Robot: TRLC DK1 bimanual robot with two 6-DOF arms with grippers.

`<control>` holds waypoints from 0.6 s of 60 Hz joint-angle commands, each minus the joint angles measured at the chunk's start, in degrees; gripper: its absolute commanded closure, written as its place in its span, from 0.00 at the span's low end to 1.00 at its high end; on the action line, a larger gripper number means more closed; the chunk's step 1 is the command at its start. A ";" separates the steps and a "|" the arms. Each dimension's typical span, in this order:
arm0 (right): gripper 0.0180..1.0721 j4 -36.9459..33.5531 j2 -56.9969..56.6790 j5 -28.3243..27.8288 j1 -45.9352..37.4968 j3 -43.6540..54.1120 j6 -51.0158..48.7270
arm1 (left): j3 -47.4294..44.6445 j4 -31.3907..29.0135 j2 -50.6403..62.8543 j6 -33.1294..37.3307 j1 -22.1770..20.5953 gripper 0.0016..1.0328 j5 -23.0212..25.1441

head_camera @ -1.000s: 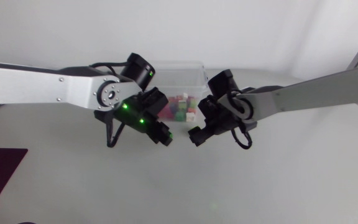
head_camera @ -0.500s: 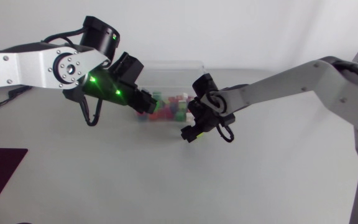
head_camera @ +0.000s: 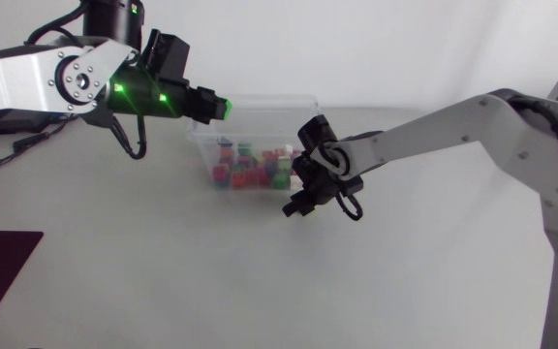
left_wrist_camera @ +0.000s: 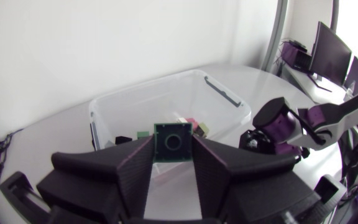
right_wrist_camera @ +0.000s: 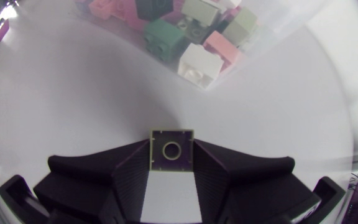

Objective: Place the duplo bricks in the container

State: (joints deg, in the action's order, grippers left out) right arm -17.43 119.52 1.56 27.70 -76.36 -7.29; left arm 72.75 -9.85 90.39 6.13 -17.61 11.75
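Gripped from 2 sides in the left pincer (left_wrist_camera: 173, 152): a dark green duplo brick (left_wrist_camera: 173, 140), hanging above the far left corner of the clear container (head_camera: 303, 99). Gripped likewise in the right pincer (right_wrist_camera: 171, 163): another duplo brick (right_wrist_camera: 171, 149), studs hidden, colour hard to judge, low over the counter (head_camera: 163, 281), just near and right of the container and outside its wall. Inside, a heap of mixed bricks (head_camera: 252, 168).

Likely trouble:
- Letting go of the green one this close to the rim, with a bounce out onto the counter.
- Sliding the right pincer straight in and knocking the wall.
- Crowding both pincers over 1 small opening.
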 commanded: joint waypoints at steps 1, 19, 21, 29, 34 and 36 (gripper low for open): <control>0.70 -1.47 -2.10 0.55 0.33 2.27 -0.09 | 1.96 2.29 1.98 -2.53 1.08 0.80 0.64; 0.71 -5.86 -12.91 0.90 0.60 6.48 -0.09 | 4.33 6.68 7.35 -4.29 2.66 0.80 0.64; 0.71 -6.74 -14.93 0.90 0.60 6.92 -0.09 | 4.77 7.03 8.14 -4.37 2.66 0.80 0.64; 0.71 -9.73 -20.56 0.90 0.86 7.19 0.08 | 6.26 8.18 10.51 -4.90 2.75 0.80 0.47; 0.71 -11.31 -23.46 0.90 0.86 6.48 0.08 | 7.32 9.23 12.18 -5.52 2.75 0.74 -0.50; 0.71 -12.01 -24.25 0.90 0.86 5.96 0.08 | 7.93 9.32 12.88 -5.52 2.75 0.68 -1.03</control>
State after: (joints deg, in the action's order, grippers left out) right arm -27.46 97.82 1.83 28.16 -70.43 -7.31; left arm 77.69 -1.54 100.92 2.31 -15.38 11.44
